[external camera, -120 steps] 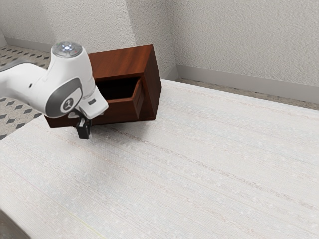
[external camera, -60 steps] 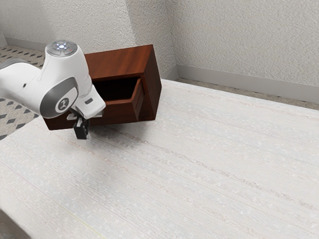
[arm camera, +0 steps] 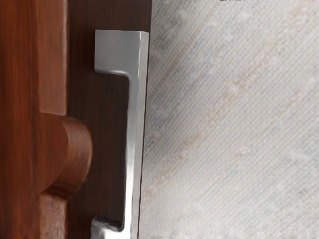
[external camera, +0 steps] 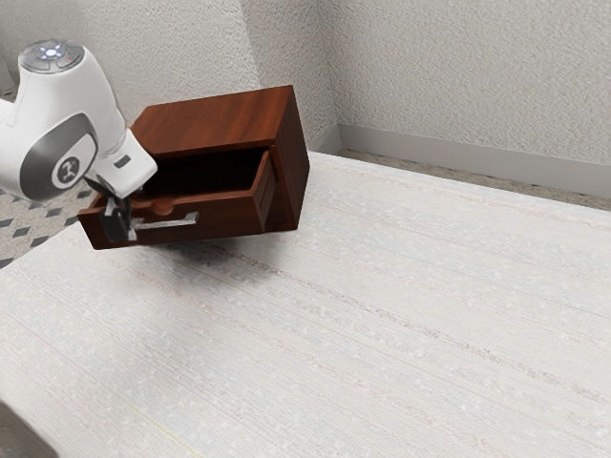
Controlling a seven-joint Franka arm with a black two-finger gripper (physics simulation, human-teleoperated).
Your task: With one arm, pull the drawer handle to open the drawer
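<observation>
The pale, wood-grained white counter (external camera: 382, 334) runs across the near side of the exterior view. Farther back, toward the exterior view's left, the dark reddish-brown wooden drawer (external camera: 229, 212) stands partway out of its cabinet, and we can see its dark inside from above. On the drawer's front lies the flat silver bar handle (external camera: 172, 221). Our black jaws sit at the handle's end toward the exterior view's left, below our white arm (external camera: 48, 105). We cannot tell whether the jaws are closed on the handle or merely beside it. In the wrist view the handle (arm camera: 133, 139) runs along the drawer's dark face, with the counter (arm camera: 234, 124) just past it. Behind the drawer is the reddish-brown wooden cabinet (external camera: 224, 119), and beyond that the grey textured wall (external camera: 458, 67).
</observation>
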